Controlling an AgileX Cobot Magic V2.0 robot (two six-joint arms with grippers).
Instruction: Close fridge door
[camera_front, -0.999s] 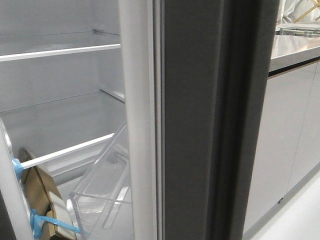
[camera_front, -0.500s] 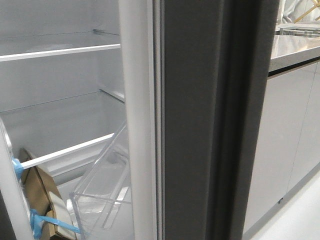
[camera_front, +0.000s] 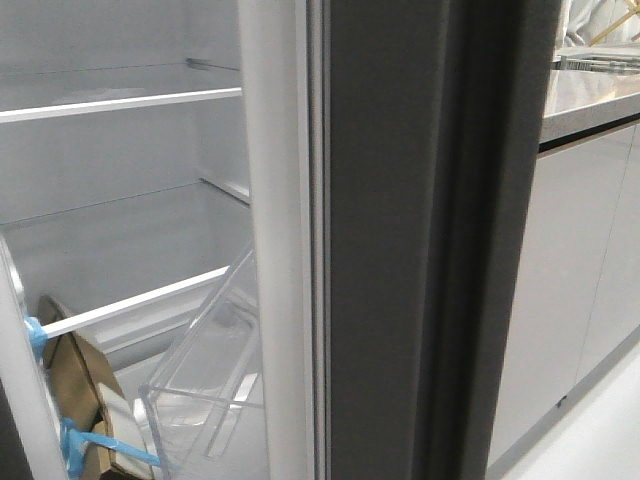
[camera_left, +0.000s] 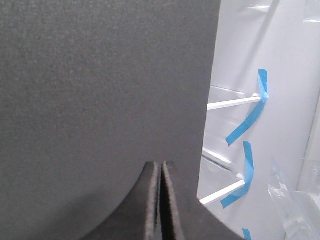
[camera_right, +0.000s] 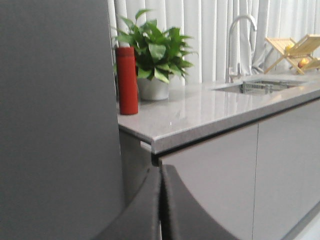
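The fridge door (camera_front: 385, 250) stands open, edge-on in the middle of the front view: white lining, grey gasket, matte dark-grey face. A clear door bin (camera_front: 200, 385) hangs on its lining. Neither gripper shows in the front view. My left gripper (camera_left: 160, 164) is shut and empty. Its tips are close against a matte dark-grey door panel (camera_left: 100, 85) near that panel's edge; I cannot tell whether they touch or which door it is. My right gripper (camera_right: 160, 168) is shut and empty, beside a dark-grey panel (camera_right: 55, 110).
White fridge shelves (camera_front: 120, 100) and blue-taped rails (camera_left: 247, 120) show inside. A brown taped item (camera_front: 85, 400) sits low on the left. A grey counter (camera_right: 215, 112) over light-grey cabinet doors (camera_front: 575, 270) carries a red bottle (camera_right: 126, 80), a plant (camera_right: 155, 52) and a sink tap (camera_right: 235, 40).
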